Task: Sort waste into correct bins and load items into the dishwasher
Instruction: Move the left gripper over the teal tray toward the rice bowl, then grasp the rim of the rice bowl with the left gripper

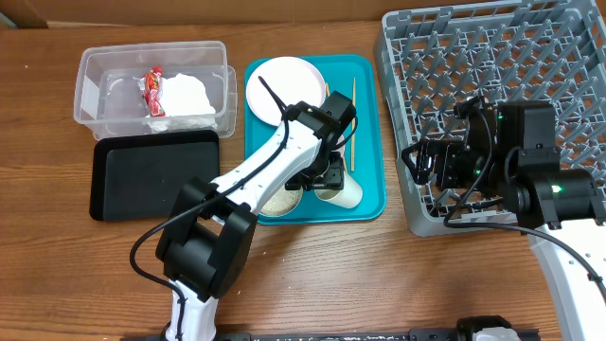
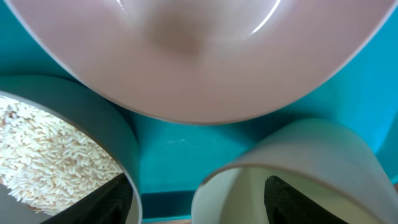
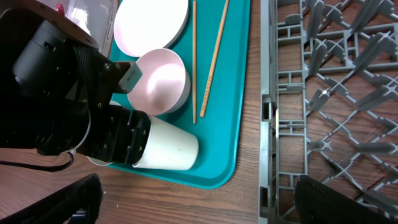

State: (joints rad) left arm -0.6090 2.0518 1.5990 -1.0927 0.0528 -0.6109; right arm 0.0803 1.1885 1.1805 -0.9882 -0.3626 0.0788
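Since the cup [image 1: 345,194] lies on its side at the near end of the teal tray [image 1: 369,142], mid-worktop, with its mouth facing the left gripper [image 2: 203,200], the rim looks like the best place to take it. That gripper's fingers stand apart and hold nothing. One dark finger shows in front of the cup's mouth, the other by the rice bowl [image 2: 93,106], which sits just beside the cup. I cannot tell for sure whether cup or bowl is the target; I judge it to be the cup.

To do it well, one finger should go inside the mouth and one outside the wall. Both should stay off the rice bowl so no rice [image 2: 50,155] spills, and off the pink bowl [image 2: 199,56] just beyond. A lying cup may roll, so the close should be slow and square.

Farther out on the tray lie the plate [image 1: 282,83] and chopsticks [image 3: 194,62]. The rack [image 1: 454,57] fills the far right corner. The right gripper [image 3: 199,199] hangs by its left edge, fingers apart and empty. The wrapper [image 1: 151,90] and napkin [image 1: 185,95] lie in the tub [image 1: 90,95] at the far left corner.
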